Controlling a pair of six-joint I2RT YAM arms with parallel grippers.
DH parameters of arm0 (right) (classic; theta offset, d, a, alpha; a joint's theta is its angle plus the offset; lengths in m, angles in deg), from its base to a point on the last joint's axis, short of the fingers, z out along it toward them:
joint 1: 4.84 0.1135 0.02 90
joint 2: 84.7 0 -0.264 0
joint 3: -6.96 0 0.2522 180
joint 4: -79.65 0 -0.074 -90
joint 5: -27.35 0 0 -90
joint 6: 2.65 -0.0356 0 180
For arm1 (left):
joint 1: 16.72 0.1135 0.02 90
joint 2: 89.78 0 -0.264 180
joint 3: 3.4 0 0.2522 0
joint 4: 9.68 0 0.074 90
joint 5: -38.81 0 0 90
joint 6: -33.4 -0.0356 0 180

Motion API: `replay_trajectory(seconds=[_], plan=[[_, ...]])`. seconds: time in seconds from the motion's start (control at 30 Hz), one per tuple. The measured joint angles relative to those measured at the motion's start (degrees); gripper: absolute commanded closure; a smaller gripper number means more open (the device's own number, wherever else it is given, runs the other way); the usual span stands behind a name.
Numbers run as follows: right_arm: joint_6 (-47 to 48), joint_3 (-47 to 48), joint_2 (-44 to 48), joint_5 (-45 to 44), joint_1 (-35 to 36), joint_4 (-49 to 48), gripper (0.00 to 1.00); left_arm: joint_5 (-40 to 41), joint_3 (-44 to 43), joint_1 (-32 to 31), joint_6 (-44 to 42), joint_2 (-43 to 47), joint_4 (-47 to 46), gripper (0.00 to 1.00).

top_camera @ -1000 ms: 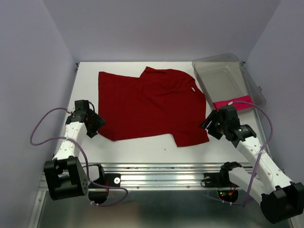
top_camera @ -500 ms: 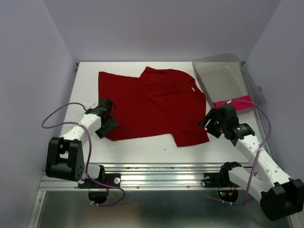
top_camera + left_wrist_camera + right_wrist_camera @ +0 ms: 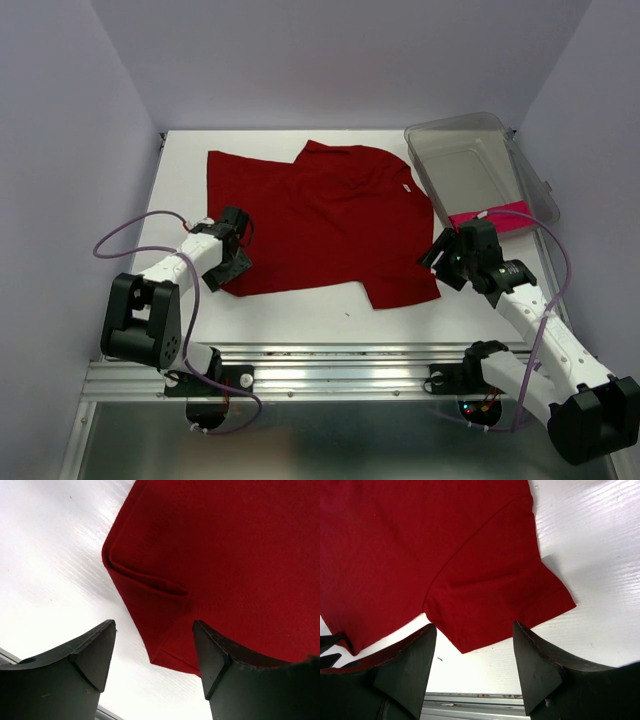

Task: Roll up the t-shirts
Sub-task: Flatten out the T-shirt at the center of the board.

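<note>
The dark crimson t-shirt lies spread flat on the white table. My left gripper hovers open over its near left corner; in the left wrist view that corner sits between the gripper fingers, untouched. My right gripper stands open beside the near right sleeve. In the right wrist view the sleeve hem lies just beyond the gripper tips. The magenta-pink t-shirt rests as a small roll at the near end of the bin.
A clear plastic bin stands at the back right, close to my right arm. A metal rail runs along the table's near edge. Purple cables loop off both arms. Lilac walls close in the left, right and back sides.
My left gripper has moved lower at the shirt's near left corner, opening a little wider. The right gripper has barely shifted.
</note>
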Motion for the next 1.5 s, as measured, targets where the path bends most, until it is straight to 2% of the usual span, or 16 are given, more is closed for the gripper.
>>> replay_trajectory(seconds=[0.1, 0.2, 0.37, 0.57, 0.67, 0.7, 0.73, 0.77, 0.87, 0.9, 1.0, 1.3, 1.5], plan=[[0.0, 0.0, 0.0, 0.0, 0.0, 0.0, 0.32, 0.4, -0.2, -0.4, -0.1, -0.6, 0.2, 0.26], [0.0, 0.0, 0.1, 0.0, 0.0, 0.0, 0.32, 1.2, -0.5, -0.6, -0.2, -2.8, 0.3, 0.31], [0.0, 0.0, 0.1, 0.0, 0.0, 0.0, 0.32, 2.0, -0.5, -0.7, 0.1, -3.9, 1.2, 0.47], [0.4, 0.0, 0.1, 0.0, 0.0, 0.0, 0.32, 3.0, -0.7, -0.7, 1.0, -3.9, 3.1, 0.58], [0.5, 0.0, 0.0, 0.0, 0.0, 0.0, 0.32, 3.3, -0.7, -0.7, 1.6, -2.9, 3.6, 0.73], [0.5, 0.0, 0.0, 0.0, 0.0, 0.0, 0.32, 3.3, -0.7, -0.7, 1.6, -2.3, 3.8, 0.80], [0.6, 0.0, 0.0, 0.0, 0.0, 0.0, 0.32, 3.3, -0.7, -0.7, 1.6, -1.9, 3.9, 0.95], [0.7, 0.0, -0.1, 0.0, 0.0, 0.0, 0.32, 3.3, -0.7, -0.7, 2.0, -1.1, 4.0, 1.00], [1.0, 0.0, -0.8, 0.0, 0.0, -0.1, 0.30, 3.1, -0.7, -0.7, 1.8, -0.5, 4.0, 1.00], [1.2, 0.0, -1.3, 0.0, 0.0, -0.2, 0.23, 2.9, -0.7, -0.7, 1.8, -0.5, 3.9, 1.00], [1.5, 0.0, -2.4, 0.1, 0.0, -0.1, 0.17, 2.6, -0.7, -0.7, 1.8, -0.5, 3.9, 1.00], [0.7, -1.6, -2.9, 0.6, 0.0, -0.3, 0.15, 1.9, -0.7, -0.3, 2.3, 3.4, 3.9, 1.00], [-2.9, -8.2, -2.7, 2.2, 0.0, -2.7, 0.17, 1.1, -0.7, 3.0, 2.8, 7.5, 2.8, 1.00]])
